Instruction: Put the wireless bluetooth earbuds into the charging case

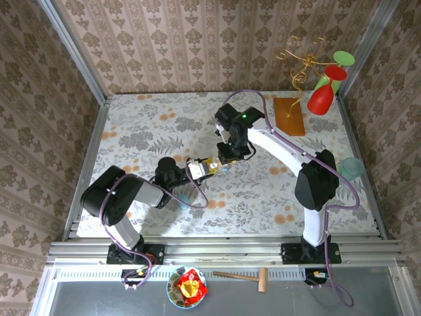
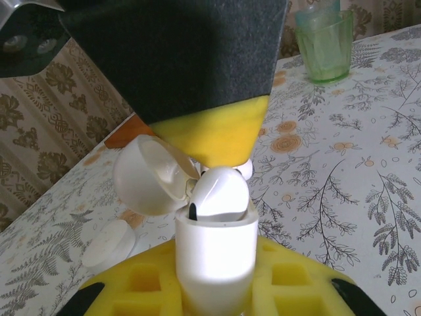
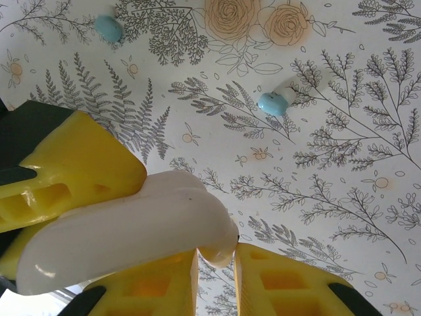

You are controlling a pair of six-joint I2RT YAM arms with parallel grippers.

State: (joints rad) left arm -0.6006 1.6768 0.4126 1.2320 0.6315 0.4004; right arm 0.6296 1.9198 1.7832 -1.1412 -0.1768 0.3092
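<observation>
My left gripper (image 2: 216, 280) is shut on a white charging case (image 2: 217, 253) and holds it upright, with its lid (image 2: 150, 175) swung open to the left. A white earbud (image 2: 222, 192) sits in the mouth of the case. My right gripper (image 3: 217, 263) reaches down onto it from above, not yet shut on that earbud (image 3: 225, 247), right beside the lid (image 3: 125, 230). In the top view both grippers meet at mid-table, the left (image 1: 199, 169) and the right (image 1: 227, 157). Two pale blue earbuds (image 3: 108, 27) (image 3: 273, 102) lie loose on the table.
Another white pebble-like case (image 2: 108, 242) lies on the table left of the held one. A green cup (image 1: 352, 168) stands at the right edge. At the back right are red and green glasses (image 1: 322, 95), a wire stand (image 1: 299, 59) and an orange board (image 1: 289, 115).
</observation>
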